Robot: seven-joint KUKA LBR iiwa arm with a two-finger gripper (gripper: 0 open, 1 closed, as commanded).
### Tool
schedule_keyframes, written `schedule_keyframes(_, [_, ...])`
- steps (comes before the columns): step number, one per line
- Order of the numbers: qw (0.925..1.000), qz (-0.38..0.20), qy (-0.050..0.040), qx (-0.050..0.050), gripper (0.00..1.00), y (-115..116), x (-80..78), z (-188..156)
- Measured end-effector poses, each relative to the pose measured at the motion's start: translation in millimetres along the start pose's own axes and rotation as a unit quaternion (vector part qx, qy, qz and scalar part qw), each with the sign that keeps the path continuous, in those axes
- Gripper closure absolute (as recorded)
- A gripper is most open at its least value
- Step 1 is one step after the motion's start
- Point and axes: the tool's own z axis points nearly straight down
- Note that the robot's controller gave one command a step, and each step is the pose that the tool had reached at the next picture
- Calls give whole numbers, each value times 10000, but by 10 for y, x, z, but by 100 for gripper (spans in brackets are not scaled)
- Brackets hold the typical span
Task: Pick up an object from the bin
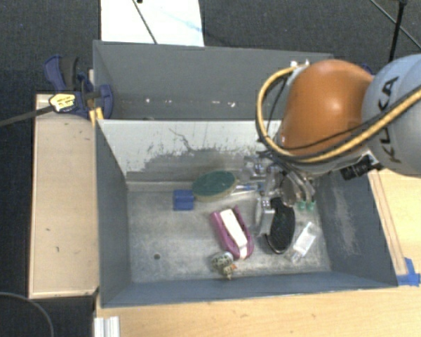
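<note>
The hand (284, 199) — wide or narrow, I cannot tell — hangs over a black oval object (279, 232) and should descend centred.

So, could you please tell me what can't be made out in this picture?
Camera view:
- Gripper: partly lost under the orange cover.
- Black oval thing: upper end hidden by the gripper.
- Green oval thing: right end behind the gripper.
- Small thing by the front wall: too small to identify.

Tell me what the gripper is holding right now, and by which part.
It cannot be told. The gripper is at the upper end of the black oval thing in the bin's right part, but the wrist hides any grip.
</note>
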Motion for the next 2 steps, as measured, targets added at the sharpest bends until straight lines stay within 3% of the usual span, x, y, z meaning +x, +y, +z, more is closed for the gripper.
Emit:
schedule_keyframes(1, [9469,-3215,28,-4,0,-11,-248,669])
schedule_keyframes(2, [7523,-6588,-2,-11,0,136,-236,886])
